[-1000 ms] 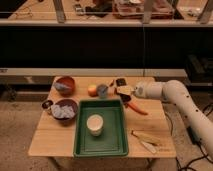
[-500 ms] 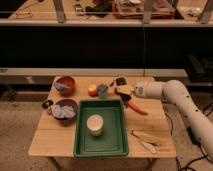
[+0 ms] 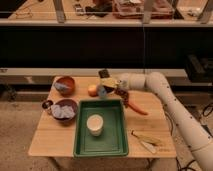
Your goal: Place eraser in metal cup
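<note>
The eraser [image 3: 104,73], a small black block, is held up over the back middle of the table at the tip of my gripper [image 3: 108,80]. The gripper reaches in from the right on the white arm and is shut on the eraser. It hangs above the grey-blue cup [image 3: 102,92] and the orange fruit [image 3: 92,90]. The metal cup [image 3: 47,105], tiny and dark with a pale rim, stands at the table's left edge beside the near brown bowl [image 3: 65,111], well left of the gripper.
A green tray [image 3: 112,140] holds a white cup [image 3: 94,125] at front centre. A second brown bowl [image 3: 65,85] sits at back left. A carrot [image 3: 135,107] lies right of the tray. Pale sticks [image 3: 147,141] lie at front right.
My gripper has moved left and up from near the carrot, and the eraser has moved with it. It is now above the grey-blue cup.
</note>
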`<state>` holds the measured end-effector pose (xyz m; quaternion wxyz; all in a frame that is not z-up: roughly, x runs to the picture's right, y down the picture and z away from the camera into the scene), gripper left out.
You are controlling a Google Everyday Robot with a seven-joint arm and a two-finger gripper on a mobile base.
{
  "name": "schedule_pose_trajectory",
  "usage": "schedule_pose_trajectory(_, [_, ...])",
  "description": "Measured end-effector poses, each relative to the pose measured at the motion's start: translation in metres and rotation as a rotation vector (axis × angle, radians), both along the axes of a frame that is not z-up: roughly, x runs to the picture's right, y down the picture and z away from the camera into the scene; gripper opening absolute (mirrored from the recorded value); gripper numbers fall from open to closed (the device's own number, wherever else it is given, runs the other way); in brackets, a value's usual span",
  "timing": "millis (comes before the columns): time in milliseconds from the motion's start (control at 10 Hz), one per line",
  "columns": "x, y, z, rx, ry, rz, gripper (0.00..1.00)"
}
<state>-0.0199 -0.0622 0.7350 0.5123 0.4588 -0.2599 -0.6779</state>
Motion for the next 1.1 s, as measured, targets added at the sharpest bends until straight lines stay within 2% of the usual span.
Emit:
schedule_pose_trajectory(300, [-0.070,-0.026,-0.001,0.109,-0.099,-0.081,0.00])
schedule_pose_trajectory(400, [-0.085,-0.036,-0.002,0.147,-0.132,-0.106,0.00])
schedule_pose_trajectory(600, [-0.101,-0.045,-0.002,0.192,-0.174,-0.137,0.00])
schedule_pose_trajectory(900, [-0.099,-0.047,-0.001,0.196,-0.174,-0.139,0.00])
schedule_pose_trajectory(1100, [-0.093,-0.052,0.002,0.207,-0.150,-0.201,0.00])
